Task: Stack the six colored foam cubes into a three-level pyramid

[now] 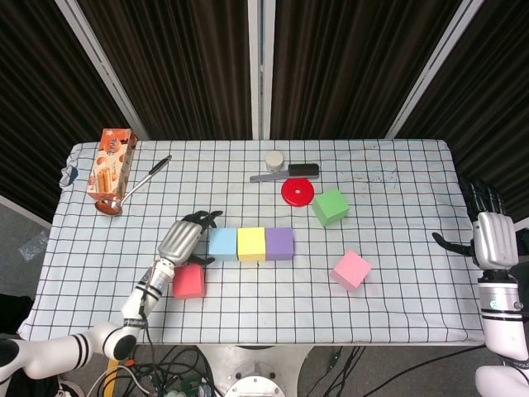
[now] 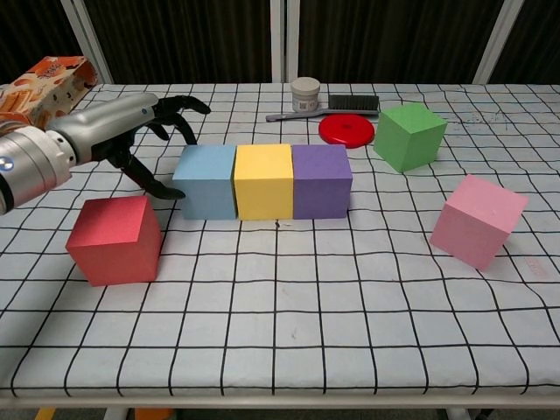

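Fingers [image 2: 171, 107] of the left hand [image 2: 114, 131] spread wide, holding the blue cube [image 2: 206, 181] (probably squaring the bottom row), while the right hand [image 1: 489, 236] idles open.

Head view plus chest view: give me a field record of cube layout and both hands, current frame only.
base row: blue foam cube, yellow foam cube, purple foam cube, side by side, touching
loose cubes: red foam cube front left; green foam cube back right; pink foam cube right, tilted
stacked levels: one only
left hand: at the blue cube's left end, fingers spread, holding it
right hand: at the table's right edge, holding nothing
clutter: red disc, brush
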Action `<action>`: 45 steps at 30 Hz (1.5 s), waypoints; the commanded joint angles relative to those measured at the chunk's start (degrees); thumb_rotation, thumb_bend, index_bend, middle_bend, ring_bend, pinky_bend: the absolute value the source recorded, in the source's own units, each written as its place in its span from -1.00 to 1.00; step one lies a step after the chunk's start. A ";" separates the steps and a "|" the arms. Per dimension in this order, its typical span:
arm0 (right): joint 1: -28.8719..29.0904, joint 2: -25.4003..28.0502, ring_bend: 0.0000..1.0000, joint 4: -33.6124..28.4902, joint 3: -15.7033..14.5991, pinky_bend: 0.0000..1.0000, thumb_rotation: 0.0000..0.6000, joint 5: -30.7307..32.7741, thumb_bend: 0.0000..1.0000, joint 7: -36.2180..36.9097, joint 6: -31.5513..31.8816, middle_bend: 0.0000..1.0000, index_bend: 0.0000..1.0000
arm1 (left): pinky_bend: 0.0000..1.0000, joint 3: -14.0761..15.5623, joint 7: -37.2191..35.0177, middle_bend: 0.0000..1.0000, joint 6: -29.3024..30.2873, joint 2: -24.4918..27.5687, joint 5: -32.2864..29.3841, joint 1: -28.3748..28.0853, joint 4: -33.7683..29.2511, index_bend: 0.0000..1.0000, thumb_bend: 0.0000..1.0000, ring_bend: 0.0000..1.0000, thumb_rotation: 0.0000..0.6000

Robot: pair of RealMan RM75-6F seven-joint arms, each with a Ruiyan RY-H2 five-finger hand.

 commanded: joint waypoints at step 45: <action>-0.01 -0.15 -1.00 0.44 -0.05 -1.00 1.00 0.28 -0.88 0.11 -0.57 -0.72 -1.00 | -0.52 -0.03 -0.75 -0.30 0.23 -0.48 -0.40 0.44 -0.35 -0.78 -0.74 -0.73 1.00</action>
